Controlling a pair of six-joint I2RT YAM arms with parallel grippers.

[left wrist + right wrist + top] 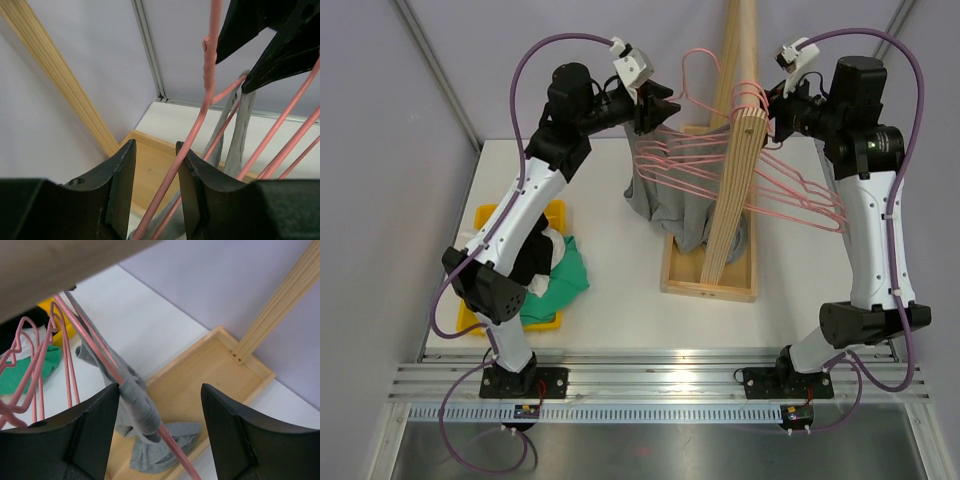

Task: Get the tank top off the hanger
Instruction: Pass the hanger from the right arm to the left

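We hold the hanger (197, 125) with the slightly open left gripper (156, 150) and straddle the tank top (137, 400) with the wide-open right gripper (160, 390), which is empty; we should close it next.

Wooden rack (732, 190) sits in its tray (710, 290) mid-tabletop (620, 310). Left of the rack there's a yellow bin (485, 218) stuffed with clothes, green one (570, 272) spilling out toward the rack.
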